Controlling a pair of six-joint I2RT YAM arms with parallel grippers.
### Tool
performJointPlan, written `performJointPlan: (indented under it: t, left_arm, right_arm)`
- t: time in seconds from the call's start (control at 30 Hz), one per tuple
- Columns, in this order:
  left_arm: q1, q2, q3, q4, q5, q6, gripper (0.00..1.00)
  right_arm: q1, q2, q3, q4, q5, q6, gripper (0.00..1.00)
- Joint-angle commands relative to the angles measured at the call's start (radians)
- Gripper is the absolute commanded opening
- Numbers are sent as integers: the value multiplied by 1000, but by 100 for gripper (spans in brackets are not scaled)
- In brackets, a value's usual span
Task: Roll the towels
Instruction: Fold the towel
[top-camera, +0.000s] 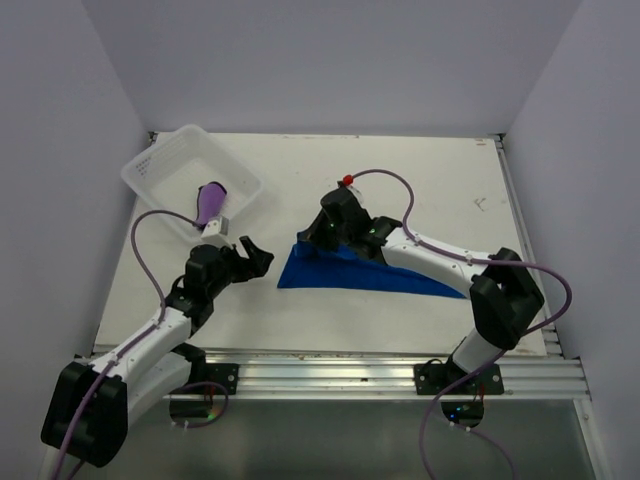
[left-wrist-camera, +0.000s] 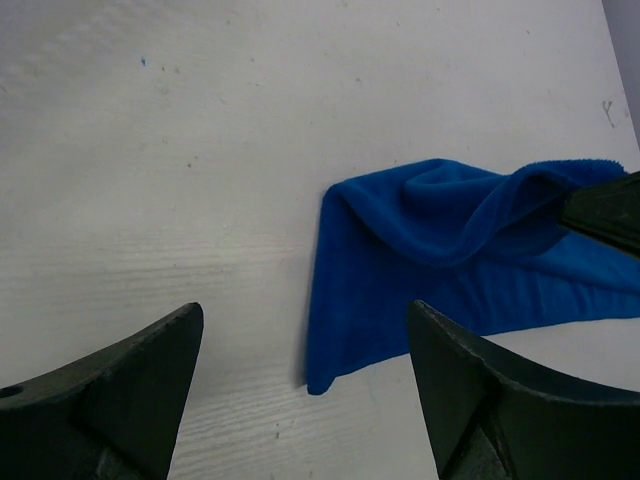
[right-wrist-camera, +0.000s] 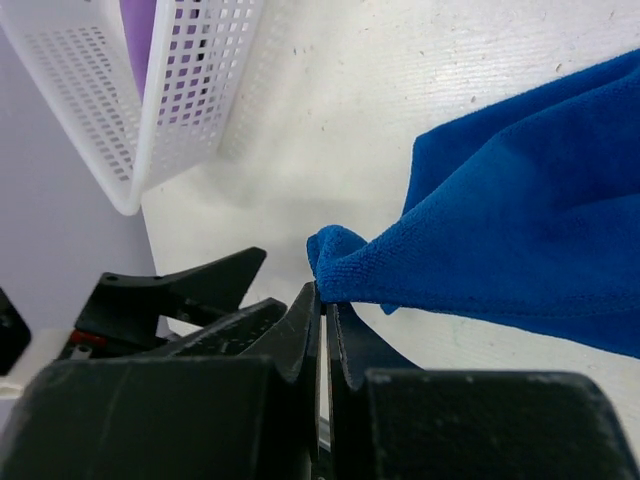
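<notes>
My right gripper (right-wrist-camera: 322, 297) clamps a corner of the blue towel (right-wrist-camera: 520, 220); my left gripper (top-camera: 252, 257) gapes empty. The top view's upper left shows the purple towel (top-camera: 210, 202) in the basket (top-camera: 160, 160); the left wrist view doesn't

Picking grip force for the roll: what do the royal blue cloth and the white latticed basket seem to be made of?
The royal blue cloth looks like soft napped fabric, probably microfibre or terry. It is matt with a fuzzy pile, and it sags in loose folds where the right gripper pinches its corner. The white latticed basket looks like rigid moulded plastic, slightly glossy, with a regular grid of holes and a smooth rim.
</notes>
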Motion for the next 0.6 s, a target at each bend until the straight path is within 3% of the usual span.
performJointPlan:
  t: [0.0, 0.23, 0.57]
  left_arm:
    - [2, 10, -59, 181, 71, 37, 86]
    - [-122, 22, -87, 279, -62, 133, 89]
    - [-263, 198, -67, 436, -198, 232, 95]
  right_arm:
    - [-14, -28, 13, 51, 29, 45, 0]
    - [-42, -22, 37, 62, 19, 73, 0]
    - [-102, 21, 71, 103, -59, 94, 0]
